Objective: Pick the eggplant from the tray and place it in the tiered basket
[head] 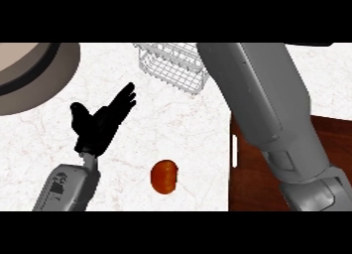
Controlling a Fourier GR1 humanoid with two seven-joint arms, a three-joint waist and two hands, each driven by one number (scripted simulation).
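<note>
No eggplant shows anywhere in the head view. The wire tiered basket (175,65) stands at the top middle, white mesh, partly covered by my right forearm (270,109). That forearm rises from the lower right and passes over the basket's right side, and its hand lies beyond the picture's top edge. The dark wooden tray (338,149) sits at the right, mostly under the forearm, and its visible part is bare. My left hand (98,124) rests open at the left, fingers straight and pointing up-right, holding nothing.
A reddish-orange oval vegetable (164,176) lies on the white marble counter between my left forearm and the tray. A large round beige dish with a dark rim (32,82) fills the top left corner.
</note>
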